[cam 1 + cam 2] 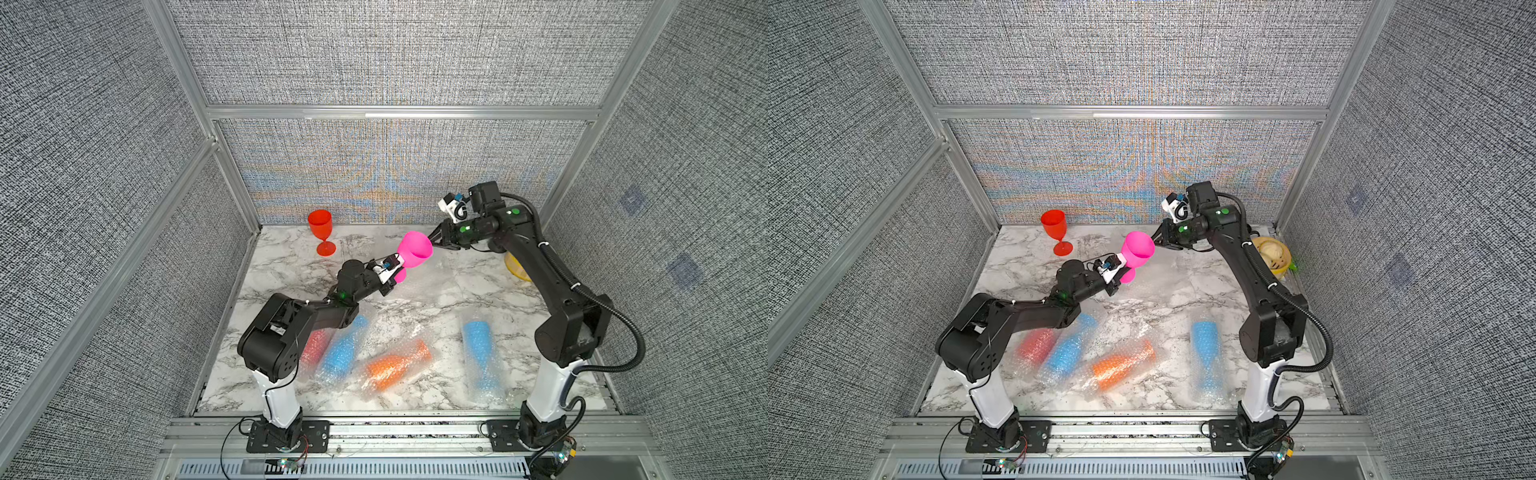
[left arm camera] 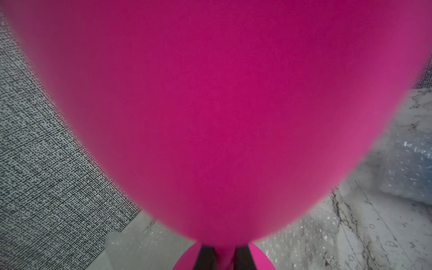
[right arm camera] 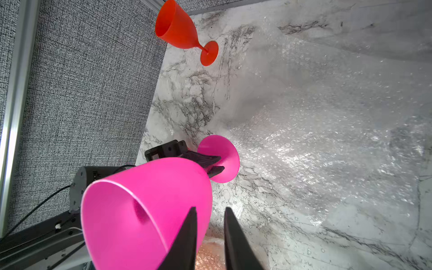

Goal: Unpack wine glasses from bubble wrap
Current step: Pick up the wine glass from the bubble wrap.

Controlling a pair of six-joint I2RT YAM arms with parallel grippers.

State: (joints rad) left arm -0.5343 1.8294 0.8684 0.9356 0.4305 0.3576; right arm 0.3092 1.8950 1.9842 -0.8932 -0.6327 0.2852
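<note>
The left gripper (image 3: 219,163) pinches the stem of a bare pink glass (image 1: 413,249), tilted above the table (image 1: 282,270); the right gripper (image 3: 210,209) hangs beside its empty bowl, fingers narrowly apart, whether gripping anything I cannot tell; this glass seems unwrapped, so next it needs standing upright, perhaps near the red glass (image 1: 321,232); loose bubble wrap (image 3: 315,140) lies below; four wrapped glasses (image 1: 395,365) wait; the steamer (image 1: 1283,266) holds a bun (image 1: 1268,249).

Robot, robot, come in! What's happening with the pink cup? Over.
Left gripper shut on pink glass stem, glass bare, held aloft. Right gripper open, empty, beside its rim. Loose bubble wrap below; four glasses still wrapped. Path clear.
</note>
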